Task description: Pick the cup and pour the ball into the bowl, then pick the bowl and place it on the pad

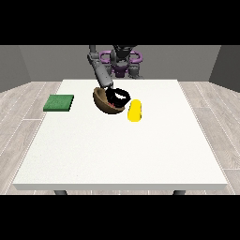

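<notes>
Over at the left of the large white table a flat green square pad lies by itself, well apart from the rest. Near the middle, a round brown wooden bowl sits tipped, its open mouth turned toward the view's right, and the robot's black hand, reaching in on a grey arm from the view's left, is in the bowl's mouth with fingers curled over the rim. Just to the right, the yellow cylindrical cup lies on its side on the table, its long axis running roughly from the robot toward the viewer.
</notes>
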Controlling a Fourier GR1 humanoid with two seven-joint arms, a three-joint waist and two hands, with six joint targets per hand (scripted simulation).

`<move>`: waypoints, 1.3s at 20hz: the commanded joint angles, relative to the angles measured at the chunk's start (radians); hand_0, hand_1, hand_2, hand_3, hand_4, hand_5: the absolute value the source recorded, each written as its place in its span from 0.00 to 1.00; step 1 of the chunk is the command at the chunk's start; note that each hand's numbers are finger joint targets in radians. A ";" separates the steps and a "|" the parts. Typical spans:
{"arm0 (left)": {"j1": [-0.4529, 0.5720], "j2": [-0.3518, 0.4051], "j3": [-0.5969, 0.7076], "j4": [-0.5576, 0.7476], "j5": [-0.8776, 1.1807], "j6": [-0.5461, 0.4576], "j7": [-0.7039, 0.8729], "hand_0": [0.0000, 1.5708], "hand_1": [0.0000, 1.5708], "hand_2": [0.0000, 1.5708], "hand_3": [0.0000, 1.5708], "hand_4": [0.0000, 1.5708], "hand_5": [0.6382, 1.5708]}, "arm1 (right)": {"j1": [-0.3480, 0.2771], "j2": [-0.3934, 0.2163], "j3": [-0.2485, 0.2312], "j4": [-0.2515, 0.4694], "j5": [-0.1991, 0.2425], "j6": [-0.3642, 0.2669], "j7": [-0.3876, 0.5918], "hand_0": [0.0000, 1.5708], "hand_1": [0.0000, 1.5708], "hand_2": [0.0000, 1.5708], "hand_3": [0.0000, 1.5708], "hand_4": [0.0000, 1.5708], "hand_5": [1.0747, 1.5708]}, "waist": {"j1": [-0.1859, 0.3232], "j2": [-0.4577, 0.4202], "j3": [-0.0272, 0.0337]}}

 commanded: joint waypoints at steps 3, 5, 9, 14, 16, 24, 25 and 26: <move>0.070 0.056 0.054 0.091 0.023 -0.027 0.006 0.00 0.00 0.00 0.00 0.00 1.00 | -0.021 -0.087 0.021 0.037 0.040 -0.052 0.259 1.00 1.00 1.00 0.95 0.67 0.99 | -0.068 -0.055 0.0295; 0.133 0.051 0.053 0.121 -0.008 -0.047 -0.049 0.00 0.00 0.00 0.00 0.00 1.00 | -0.036 -0.082 0.082 0.016 0.109 -0.106 0.313 1.00 1.00 1.00 0.91 0.70 0.99 | -0.117 -0.087 0.0293; 0.148 0.072 0.066 0.124 0.038 -0.042 -0.003 0.00 0.00 0.00 0.00 0.00 1.00 | -0.102 -0.109 0.021 0.046 0.050 -0.041 0.381 1.00 1.00 1.00 0.86 0.71 0.98 | -0.127 -0.132 0.0318; 0.165 0.132 0.093 0.164 0.027 -0.049 -0.041 0.00 0.00 0.00 0.00 0.00 1.00 | -0.142 -0.208 0.043 0.030 0.096 0.028 0.397 1.00 1.00 1.00 0.62 0.75 0.98 | -0.197 -0.087 0.0319; 0.242 0.140 0.117 0.185 0.039 -0.088 -0.067 0.00 0.00 0.00 0.00 0.00 1.00 | -0.102 -0.251 0.054 0.027 0.095 0.093 0.449 1.00 1.00 1.00 0.78 0.74 1.00 | -0.216 -0.138 0.0313; 0.279 0.203 0.147 0.134 0.044 -0.068 -0.069 0.00 0.00 0.00 0.00 0.00 1.00 | 0.045 -0.473 -0.129 0.110 0.009 0.174 0.293 1.00 1.00 1.00 0.68 0.73 0.99 | -0.306 -0.110 0.0338; 0.293 0.197 0.141 0.124 0.040 -0.074 -0.076 0.00 0.00 0.00 0.00 0.00 1.00 | 0.042 -0.526 -0.135 0.125 0.012 0.220 0.296 1.00 1.00 1.00 0.68 0.73 0.99 | -0.299 -0.097 0.0333; 0.260 0.193 0.138 0.102 0.060 -0.048 -0.048 0.00 0.00 0.00 0.00 0.00 1.00 | 0.073 -0.535 -0.136 0.151 0.023 0.234 0.240 1.00 1.00 1.00 0.62 0.73 0.99 | -0.301 -0.097 0.0343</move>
